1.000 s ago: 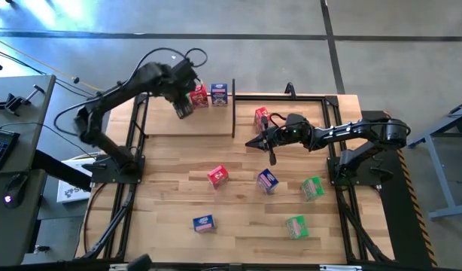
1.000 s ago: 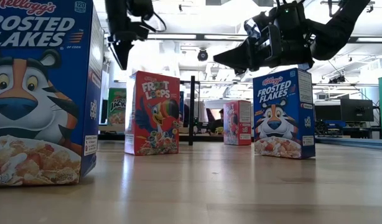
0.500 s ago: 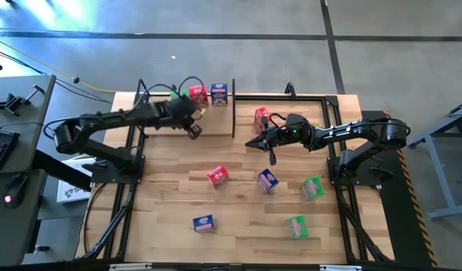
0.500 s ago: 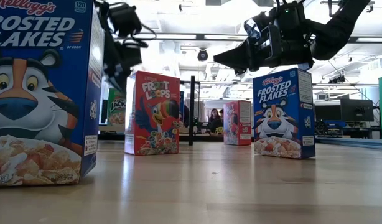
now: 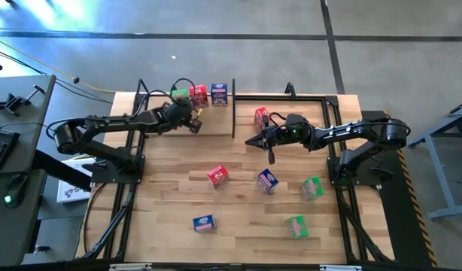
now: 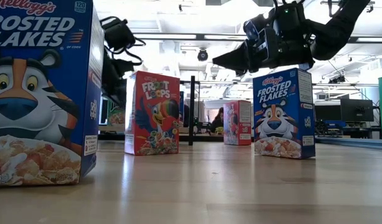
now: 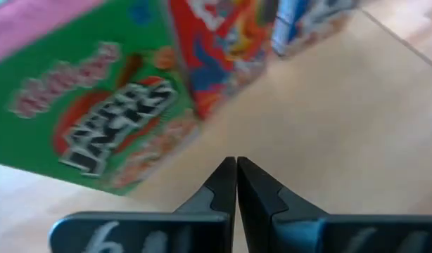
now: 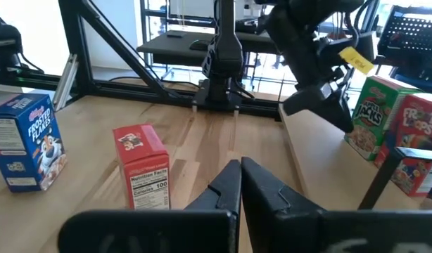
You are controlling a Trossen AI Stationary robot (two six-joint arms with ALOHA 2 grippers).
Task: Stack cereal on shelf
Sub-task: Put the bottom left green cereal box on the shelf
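The shelf (image 5: 212,124) lies at the table's far side, with a black upright divider (image 5: 233,113). Left of the divider, a green (image 5: 180,95), a red (image 5: 199,95) and a blue cereal box (image 5: 219,93) stand in a row on their bases. Another red box (image 5: 261,117) stands right of the divider. My left gripper (image 5: 193,124) is shut and hovers low over the plank, just in front of the green box (image 7: 96,119). My right gripper (image 5: 271,154) is shut and hangs over the table near that red box (image 8: 142,165).
Several boxes stand loose on the tabletop: red (image 5: 217,175), blue (image 5: 267,181), green (image 5: 312,188), blue (image 5: 205,223) and green (image 5: 296,226). Black frame posts (image 5: 141,86) edge the shelf. Bare plank lies between the row and the divider's near end.
My left gripper has come down from above the row of boxes on the shelf, almost straight, ending low over the plank; the arm has stretched out flat. The green box, hidden under the arm before, now shows standing beside the red one.
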